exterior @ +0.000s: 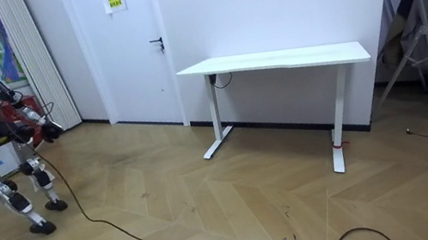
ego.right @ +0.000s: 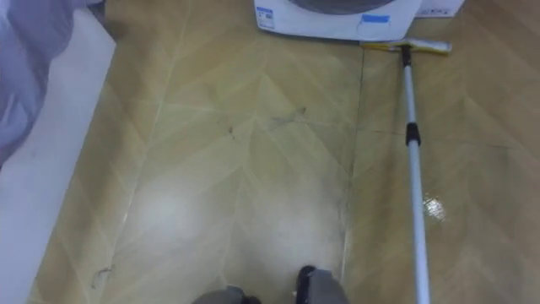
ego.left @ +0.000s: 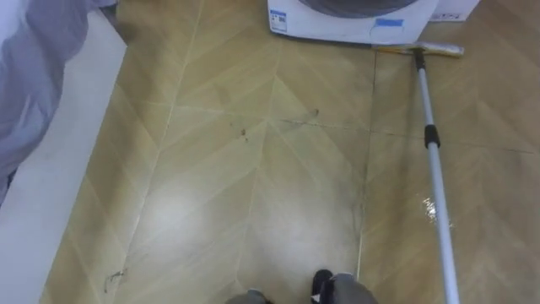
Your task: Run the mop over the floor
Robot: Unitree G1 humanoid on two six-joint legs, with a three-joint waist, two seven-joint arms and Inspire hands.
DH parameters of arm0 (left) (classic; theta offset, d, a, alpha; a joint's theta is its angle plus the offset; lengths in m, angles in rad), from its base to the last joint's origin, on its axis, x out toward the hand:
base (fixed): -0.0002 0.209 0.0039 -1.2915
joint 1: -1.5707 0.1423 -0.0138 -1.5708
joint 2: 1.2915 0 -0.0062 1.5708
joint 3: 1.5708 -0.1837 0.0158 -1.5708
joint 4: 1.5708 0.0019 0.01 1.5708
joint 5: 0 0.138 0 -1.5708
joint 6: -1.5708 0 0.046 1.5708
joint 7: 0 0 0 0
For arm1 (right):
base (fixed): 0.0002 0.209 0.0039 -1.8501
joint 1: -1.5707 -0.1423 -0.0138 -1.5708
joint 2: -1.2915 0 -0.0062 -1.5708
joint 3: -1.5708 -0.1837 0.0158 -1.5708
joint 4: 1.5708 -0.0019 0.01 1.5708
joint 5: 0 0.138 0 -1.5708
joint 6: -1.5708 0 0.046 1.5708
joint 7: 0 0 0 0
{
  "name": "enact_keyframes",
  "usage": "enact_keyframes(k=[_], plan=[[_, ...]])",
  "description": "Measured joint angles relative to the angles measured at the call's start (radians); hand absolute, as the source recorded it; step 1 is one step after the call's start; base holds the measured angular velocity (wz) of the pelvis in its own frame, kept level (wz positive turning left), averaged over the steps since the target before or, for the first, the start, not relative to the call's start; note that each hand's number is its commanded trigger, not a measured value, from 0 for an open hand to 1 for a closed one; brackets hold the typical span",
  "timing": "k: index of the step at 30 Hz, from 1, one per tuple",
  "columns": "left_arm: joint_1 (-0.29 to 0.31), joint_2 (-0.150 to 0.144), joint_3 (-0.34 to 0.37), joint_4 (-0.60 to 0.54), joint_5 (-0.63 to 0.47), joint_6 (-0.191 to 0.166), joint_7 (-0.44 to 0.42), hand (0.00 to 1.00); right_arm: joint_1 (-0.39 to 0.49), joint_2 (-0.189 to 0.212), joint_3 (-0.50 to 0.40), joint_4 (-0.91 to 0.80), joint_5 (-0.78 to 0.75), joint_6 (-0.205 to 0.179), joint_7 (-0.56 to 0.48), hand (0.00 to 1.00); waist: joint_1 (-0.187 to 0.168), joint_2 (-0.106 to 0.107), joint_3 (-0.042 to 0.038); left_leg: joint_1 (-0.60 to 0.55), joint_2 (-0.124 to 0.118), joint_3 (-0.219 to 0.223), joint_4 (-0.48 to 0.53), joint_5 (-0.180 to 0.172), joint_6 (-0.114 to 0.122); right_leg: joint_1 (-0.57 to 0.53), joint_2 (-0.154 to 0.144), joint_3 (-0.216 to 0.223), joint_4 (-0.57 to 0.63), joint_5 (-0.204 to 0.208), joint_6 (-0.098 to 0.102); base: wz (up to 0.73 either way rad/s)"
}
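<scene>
**Mop lies on the floor by the washer; hand state unreadable**

Left eye view: the mop [ego.left: 432,150] lies flat on the wooden floor [ego.left: 253,203], at the right of the view. Its pale pole runs from the lower right edge up to the mop head [ego.left: 418,49]. The head sits crosswise just in front of a white washer [ego.left: 337,21] at the top edge. Whether head and washer touch cannot be told. A dark collar rings the pole about a third of the way down from the head. A small wet glint [ego.left: 432,209] shines on the boards just beside the pole, on its left. A few dark specks [ego.left: 243,133] dot the floor near the middle. Along the left side runs the white edge of a bed [ego.left: 51,203], with a grey sheet [ego.left: 34,76] hanging over its upper corner.

Right eye view: the same scene, with the mop again reaching from the lower right up to the washer.

Room view: the robot stands at the room view's left edge, in front of a curtain [exterior: 33,54] and well apart from a white desk [exterior: 274,62] against the far wall. A door [exterior: 133,55] lies between the curtain and the desk, and a rack [exterior: 423,15] leans at the right. One hand [exterior: 47,127] shows at the end of an arm held out toward the room view's right. Which hand it is, and whether it is open or closed, I cannot tell.
</scene>
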Motion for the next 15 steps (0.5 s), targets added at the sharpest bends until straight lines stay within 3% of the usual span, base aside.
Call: enact_keyframes(k=[3, 6, 8, 11, 12, 14, 15], plan=[[-0.001, -0.005, 0.003, -0.001, 0.000, -0.001, -0.011, 0.00, -0.010, -0.046, 0.019, 0.000, -0.023, 0.000, 0.045, 1.00, 0.002, -0.010, 0.0063, 0.011, 0.018, 0.012, -0.014, -0.004, -0.010, 0.004, 0.014, 0.005, -0.007, 0.011, -0.014, -0.11], [-0.009, -0.005, 0.032, 0.001, 0.002, 0.001, -0.010, 0.00, -0.016, -0.047, 0.018, 0.000, -0.042, -0.013, 0.062, 1.00, -0.002, -0.006, 0.0125, 0.049, 0.021, 0.019, -0.065, 0.014, -0.025, 0.039, 0.017, 0.006, -0.046, 0.031, -0.014, -0.03], [-0.010, -0.006, 0.035, 0.012, 0.002, 0.000, -0.010, 0.00, -0.010, -0.039, 0.018, 0.007, -0.048, -0.029, 0.064, 1.00, -0.004, 0.000, 0.0122, 0.087, 0.025, 0.019, -0.112, 0.038, -0.034, 0.082, 0.020, 0.000, -0.095, 0.047, -0.012, 0.07], [-0.012, -0.010, 0.035, 0.042, 0.011, -0.001, -0.010, 0.00, 0.021, -0.026, 0.017, 0.025, -0.079, -0.057, 0.050, 1.00, -0.037, 0.009, 0.0054, 0.169, 0.024, -0.006, -0.206, 0.077, -0.043, 0.180, 0.020, -0.029, -0.191, 0.076, -0.017, 0.26], [-0.010, -0.010, 0.037, 0.050, 0.028, -0.001, -0.010, 0.00, 0.046, -0.026, 0.017, 0.026, -0.081, -0.070, 0.048, 1.00, -0.044, 0.017, -0.0055, 0.213, 0.024, -0.009, -0.247, 0.092, -0.049, 0.226, 0.022, -0.036, -0.227, 0.084, -0.017, 0.34], [0.003, -0.007, 0.039, 0.051, 0.051, 0.002, -0.010, 0.00, 0.073, -0.023, 0.015, 0.026, -0.107, -0.074, 0.039, 1.00, -0.062, 0.013, -0.0090, 0.281, 0.025, -0.020, -0.305, 0.114, -0.057, 0.293, 0.026, -0.039, -0.268, 0.089, -0.011, 0.29], [0.018, -0.008, 0.042, 0.049, 0.052, 0.004, -0.010, 0.00, 0.101, -0.023, 0.013, 0.026, -0.120, -0.082, 0.033, 1.00, -0.068, 0.018, -0.0168, 0.336, 0.027, -0.029, -0.350, 0.127, -0.064, 0.347, 0.032, -0.045, -0.305, 0.094, -0.012, 0.23]])
